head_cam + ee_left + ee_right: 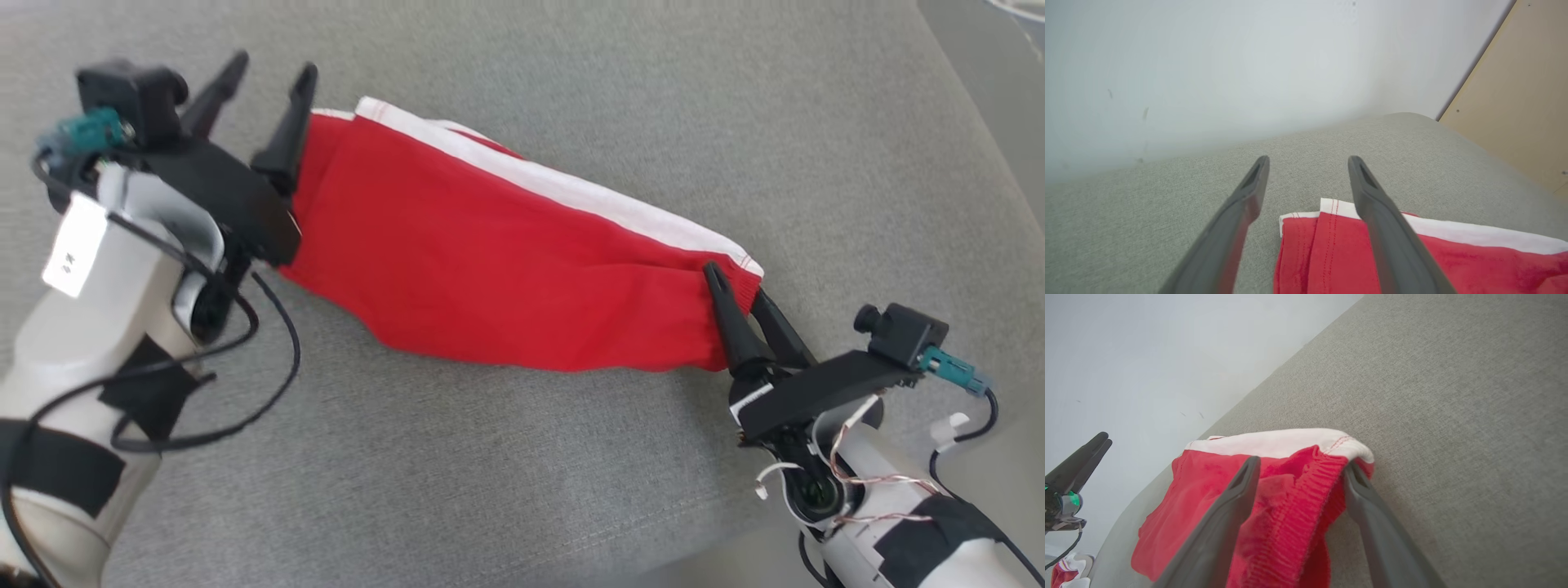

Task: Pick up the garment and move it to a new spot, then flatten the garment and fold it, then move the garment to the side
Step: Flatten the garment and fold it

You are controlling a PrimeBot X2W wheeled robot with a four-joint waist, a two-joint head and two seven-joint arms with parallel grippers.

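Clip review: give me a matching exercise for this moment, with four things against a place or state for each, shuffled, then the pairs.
Things
1. left pincer
2. right pincer
3. garment
4. white stripe

Place or state
A. runs along the garment's far long edge
B. open, with the ribbed waistband between its fingers
C. red, stretched out on the grey cushion
D. open, at the stitched hem

Pairs: 1-D, 2-B, 3-C, 4-A

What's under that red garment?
The red garment lies on a grey upholstered surface, which shows all around it. A white layer peeks out along its far edge. Whatever sits directly beneath the cloth is covered.
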